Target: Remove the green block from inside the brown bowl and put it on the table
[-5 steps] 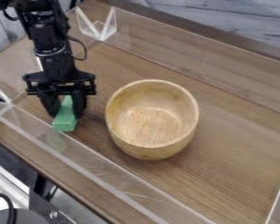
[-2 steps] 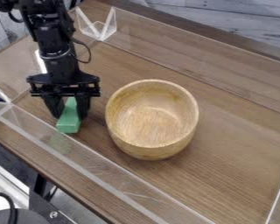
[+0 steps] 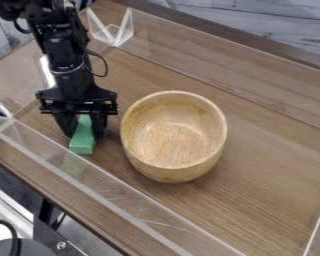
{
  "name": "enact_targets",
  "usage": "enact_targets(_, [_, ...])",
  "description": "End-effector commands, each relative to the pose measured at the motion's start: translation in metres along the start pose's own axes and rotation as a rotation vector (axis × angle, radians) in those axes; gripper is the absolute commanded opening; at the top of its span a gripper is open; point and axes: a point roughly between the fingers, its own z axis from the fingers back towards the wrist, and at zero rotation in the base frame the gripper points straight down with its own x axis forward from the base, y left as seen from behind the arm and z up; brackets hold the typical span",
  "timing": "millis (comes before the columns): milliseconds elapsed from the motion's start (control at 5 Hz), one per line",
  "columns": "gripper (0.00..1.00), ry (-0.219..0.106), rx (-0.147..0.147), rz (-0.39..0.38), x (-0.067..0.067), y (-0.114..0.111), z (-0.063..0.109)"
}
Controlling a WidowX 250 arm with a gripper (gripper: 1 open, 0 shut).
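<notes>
- One black robot gripper (image 3: 81, 128) points down, its fingers pinching the flat bright green block (image 3: 84, 137).
- Block sits outside the round light-brown wooden bowl (image 3: 175, 135), just left of it, low over the brown wood-grain table (image 3: 243, 85).
- No legible writing.

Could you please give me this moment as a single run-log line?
gripper: shut on green block | green block: out of brown bowl, at table left of it | brown bowl: empty | release: not yet

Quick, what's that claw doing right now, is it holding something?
Gripper: shut on the green block, low over the table beside the bowl.
</notes>
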Motion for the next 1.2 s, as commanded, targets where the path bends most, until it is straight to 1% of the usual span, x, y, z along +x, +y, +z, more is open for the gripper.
enact_targets(0, [0.0, -0.012, 0.0, -0.031, 0.001, -0.004, 0.005])
enact_targets(400, [0.0, 0.044, -0.002, -0.097, -0.005, -0.01, 0.002])
enact_targets(800, [0.0, 0.011, -0.015, -0.119, -0.008, -0.027, -0.002])
enact_targets(1000, [0.0, 0.0, -0.008, -0.153, -0.003, -0.029, 0.001])
